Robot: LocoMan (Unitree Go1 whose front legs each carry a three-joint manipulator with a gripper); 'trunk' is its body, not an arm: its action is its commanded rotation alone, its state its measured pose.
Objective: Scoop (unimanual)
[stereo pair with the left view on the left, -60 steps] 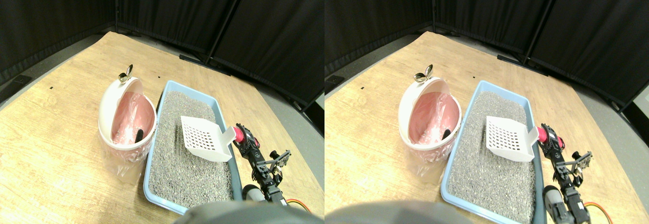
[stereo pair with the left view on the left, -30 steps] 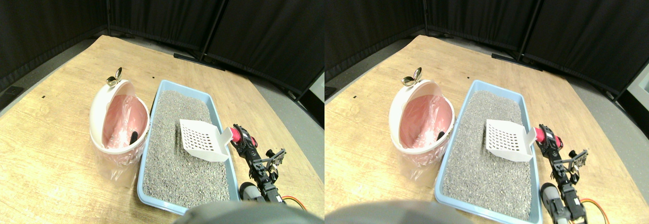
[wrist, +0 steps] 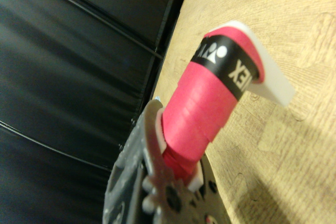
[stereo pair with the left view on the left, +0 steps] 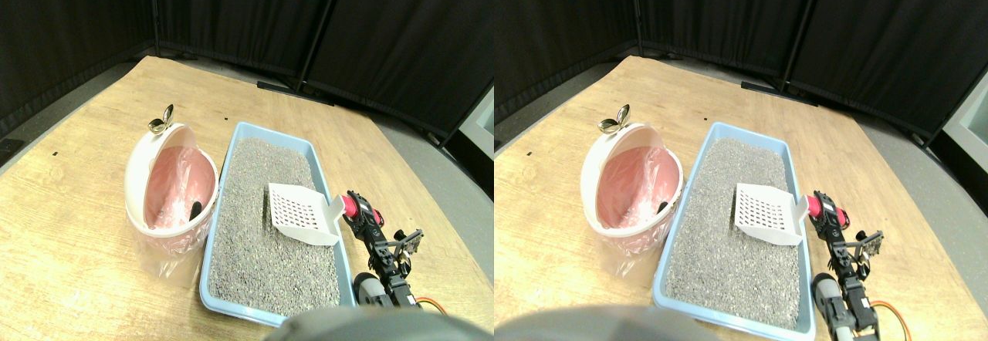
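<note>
Whole stereo view has shifted vs 1 s ago, so camera motion is assumed; table (stereo pair with the left view on the left: 69,225), bin and tray keep their layout relative to each other.

Wooden table is seen under everything. Blue litter tray (stereo pair with the left view on the left: 218,225) lies mid-table, filled w/ grey litter (stereo pair with the left view on the left: 262,233). White bin w/ pink liner (stereo pair with the left view on the left: 166,190) stands just left of tray, touching or nearly so; a dark item (stereo pair with the left view on the left: 194,208) is seen inside it.

White slotted scoop (stereo pair with the left view on the left: 302,212) is held over the tray's right part, blade pointed toward the bin. Rel. to tray it looks slightly lower and flatter than 1 s ago, though camera shift makes this uncertain. No load is visible in it.

Right gripper (stereo pair with the left view on the left: 363,216) is closed on the scoop's red-wrapped handle (wrist: 210,108) at tray's right rim; in wrist view the handle is seen running out of the jaw frame.

Judgement: the dark item was already in the bin earlier, so it shows no new dump; scoop is likely being set down in the tray.
</note>
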